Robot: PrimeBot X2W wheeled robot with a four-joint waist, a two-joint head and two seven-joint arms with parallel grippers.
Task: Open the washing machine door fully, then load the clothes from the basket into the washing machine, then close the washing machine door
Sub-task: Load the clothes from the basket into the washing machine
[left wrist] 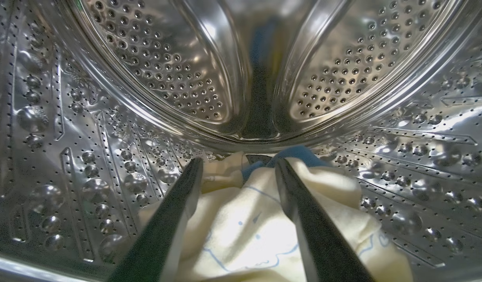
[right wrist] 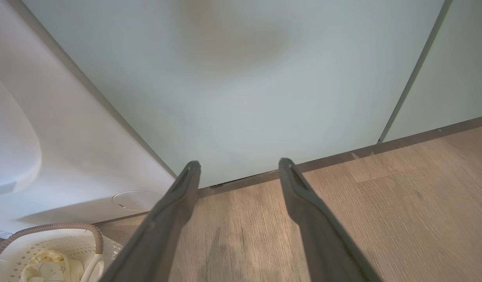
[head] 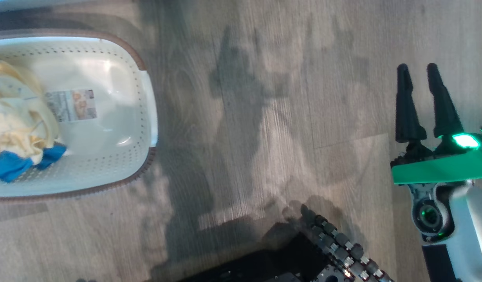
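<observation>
My left gripper is released, fingers spread inside the washing machine's steel drum over a pale yellow garment, while my right gripper hangs open above the wood floor, well apart from the basket holding more clothes.

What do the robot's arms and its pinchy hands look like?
Each one ends in two long, thin, dark fingers that narrow to rounded tips. On the right gripper the fingers look black and sit on a bright green plate with a glowing green light. Behind that comes a grey wrist with a round lens, then a smooth white forearm. The left gripper has the same dark, matte fingers.
</observation>
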